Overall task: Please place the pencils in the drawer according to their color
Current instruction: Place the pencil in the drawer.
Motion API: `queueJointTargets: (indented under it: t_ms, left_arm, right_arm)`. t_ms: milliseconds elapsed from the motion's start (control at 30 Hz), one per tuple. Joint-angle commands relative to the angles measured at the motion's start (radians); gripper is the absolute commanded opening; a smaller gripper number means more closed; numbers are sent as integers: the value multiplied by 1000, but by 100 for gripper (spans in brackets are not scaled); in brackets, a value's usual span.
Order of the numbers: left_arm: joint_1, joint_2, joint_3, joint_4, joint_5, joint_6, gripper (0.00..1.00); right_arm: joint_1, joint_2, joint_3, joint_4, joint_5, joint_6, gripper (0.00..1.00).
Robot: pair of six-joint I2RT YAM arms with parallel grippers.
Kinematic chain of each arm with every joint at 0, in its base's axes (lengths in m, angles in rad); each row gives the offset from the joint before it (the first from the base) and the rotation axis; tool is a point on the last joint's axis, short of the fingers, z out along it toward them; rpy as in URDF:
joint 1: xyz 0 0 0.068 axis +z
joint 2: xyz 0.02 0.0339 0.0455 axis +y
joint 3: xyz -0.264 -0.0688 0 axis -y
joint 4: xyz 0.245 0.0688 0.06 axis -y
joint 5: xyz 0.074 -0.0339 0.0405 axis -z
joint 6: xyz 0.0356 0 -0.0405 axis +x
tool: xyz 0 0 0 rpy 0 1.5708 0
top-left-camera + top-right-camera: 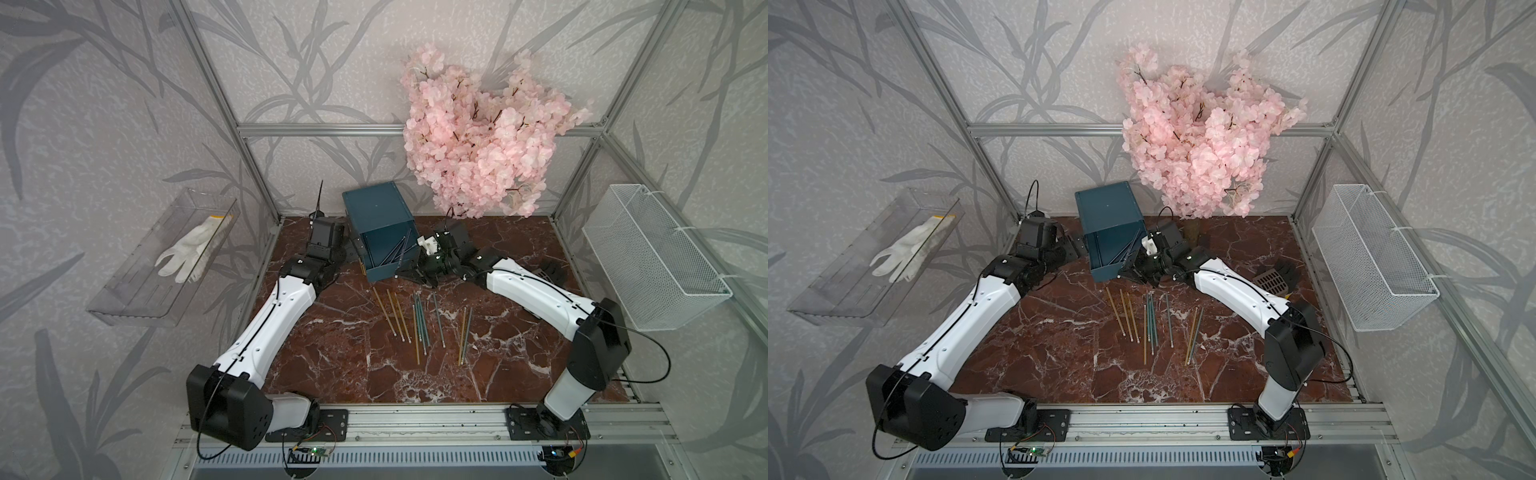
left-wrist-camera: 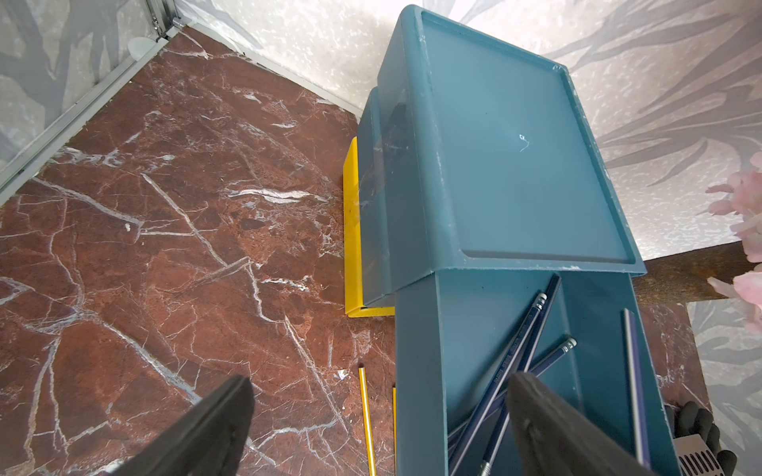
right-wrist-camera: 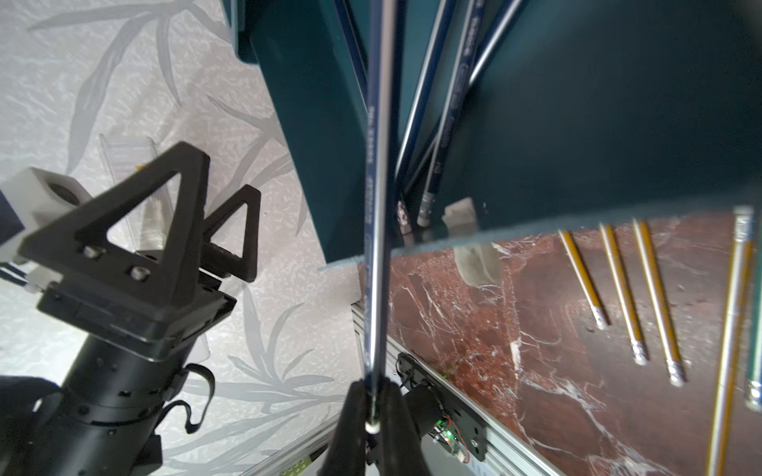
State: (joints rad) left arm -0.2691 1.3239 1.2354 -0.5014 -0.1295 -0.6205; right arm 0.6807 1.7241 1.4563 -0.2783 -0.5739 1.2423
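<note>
Your drawer chest (image 1: 376,208) stands at the back of the marble table (image 1: 332,353), between the two arms. Its top drawer (image 2: 466,329) is pulled well out toward the front, and the yellow drawer (image 2: 351,247) shows low down at the chest's side. Your right gripper (image 3: 373,395) has its fingers clamped on one navy pencil (image 3: 377,206) close to its pale end. The shaft runs up from the grip and over the front edge of the open drawer. Several more navy pencils (image 2: 523,338) already lie crossed inside that drawer. Your left gripper (image 2: 381,381) sits at the chest's left side with its fingers spread wide and nothing between them. In its wrist view one finger lies over the bare table and the other over the drawer, and you cannot tell whether it touches the drawer wall. On the table in front of the chest, yellow pencils (image 1: 392,311) and teal pencils (image 1: 422,320) lie loose and roughly parallel, pale ends toward the arm bases.
</note>
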Motion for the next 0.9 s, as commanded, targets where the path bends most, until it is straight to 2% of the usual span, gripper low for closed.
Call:
queueJointTargets:
  t_ms: [0, 267, 300, 400, 433, 500, 667, 867]
  left_arm:
    - [4, -24, 21, -9, -3, 4, 100]
    - [4, -26, 18, -16, -4, 3, 100]
    - [4, -25, 18, -16, -4, 2, 100]
    - [4, -22, 17, -21, -7, 4, 100]
    - [4, -21, 18, -19, -9, 3, 100]
    - [4, -19, 19, -22, -11, 6, 100]
    - [4, -8, 27, -19, -20, 14, 100]
    - [12, 51, 98, -22, -53, 52, 100]
  right_arm:
    - [-9, 48, 18, 125, -27, 94, 0]
    - [-36, 199, 172, 152, -31, 142, 0]
    - [-38, 222, 202, 151, -35, 147, 5]
    - [-40, 275, 301, 110, -33, 122, 44]
    - [-40, 284, 330, 92, -29, 107, 51]
    - [-40, 289, 366, 63, -22, 79, 58]
    - [-40, 220, 324, 56, 2, 13, 62]
    - [-39, 41, 86, 150, 52, -18, 63]
